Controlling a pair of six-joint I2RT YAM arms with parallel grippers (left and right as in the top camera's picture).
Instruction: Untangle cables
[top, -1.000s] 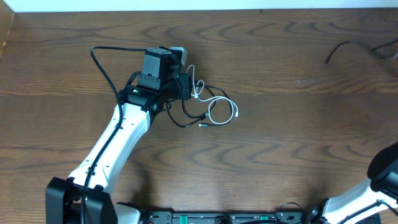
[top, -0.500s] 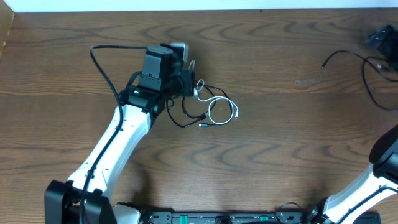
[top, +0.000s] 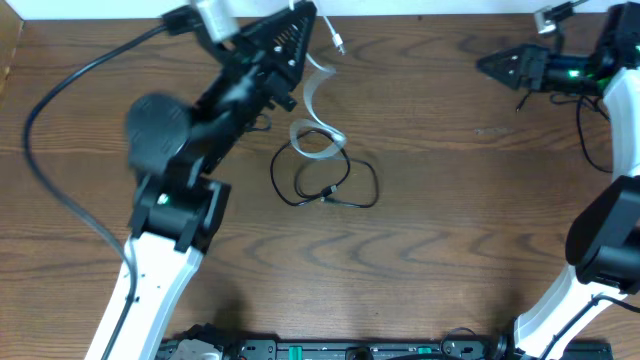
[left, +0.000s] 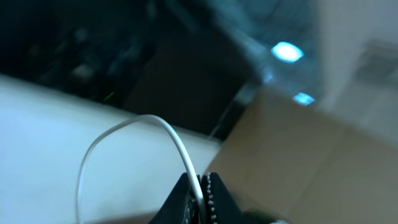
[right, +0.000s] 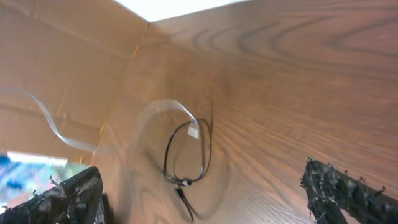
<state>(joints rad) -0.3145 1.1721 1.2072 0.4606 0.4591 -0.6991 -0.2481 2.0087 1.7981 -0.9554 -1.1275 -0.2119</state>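
Left end effector (left: 200, 188) is pinched shut on the white cable (top: 316, 138), up high at 12 o'clock of the pile. The cord runs down toward 6 o'clock to the black cable (top: 326, 186), which is looped on the bench (top: 450, 230). My right end effector (top: 495, 64) is spread wide and holding nothing, well off at 2 o'clock, so left's nearer.
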